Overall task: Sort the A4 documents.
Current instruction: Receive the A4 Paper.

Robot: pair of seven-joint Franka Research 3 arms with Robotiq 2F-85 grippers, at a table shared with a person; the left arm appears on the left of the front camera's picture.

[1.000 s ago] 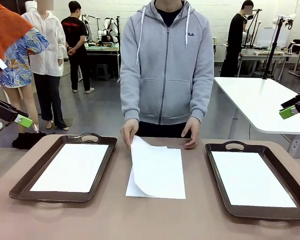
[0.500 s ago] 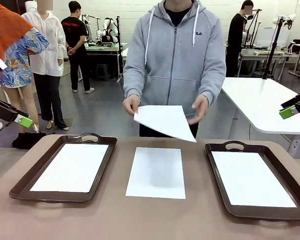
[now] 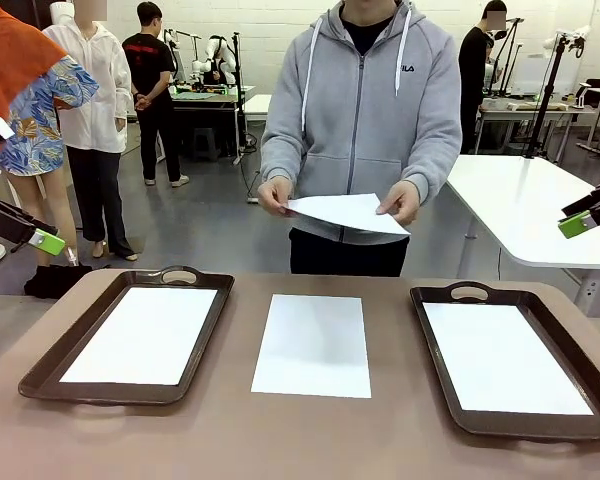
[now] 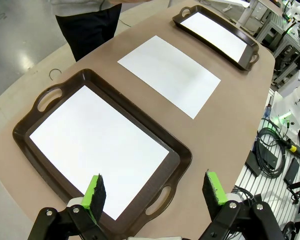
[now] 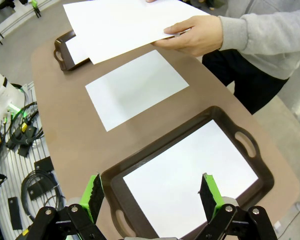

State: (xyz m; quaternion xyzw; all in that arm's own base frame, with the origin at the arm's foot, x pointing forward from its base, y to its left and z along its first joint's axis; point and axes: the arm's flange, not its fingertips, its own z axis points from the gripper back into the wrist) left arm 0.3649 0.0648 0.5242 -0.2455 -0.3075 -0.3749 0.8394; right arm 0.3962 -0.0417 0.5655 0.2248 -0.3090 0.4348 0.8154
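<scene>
The person in the grey hoodie stands at the far side of the table (image 3: 310, 430), upper middle of the frame. They hold one white sheet (image 3: 348, 213) in the air, one hand (image 3: 275, 194) at its left edge and the other hand (image 3: 402, 201) at its right. Below it a second sheet (image 3: 312, 345) lies flat on the bare table, dead centre, between two brown trays. The left tray (image 3: 42, 375) holds a sheet of its own (image 3: 140, 335), and the right tray (image 3: 469, 292) holds another (image 3: 505, 357). The left gripper (image 4: 153, 182) hangs in the air at the left edge of the frame, fingers spread apart, gripping nothing. The right gripper (image 5: 151, 182) hangs at the right edge, likewise spread and empty.
</scene>
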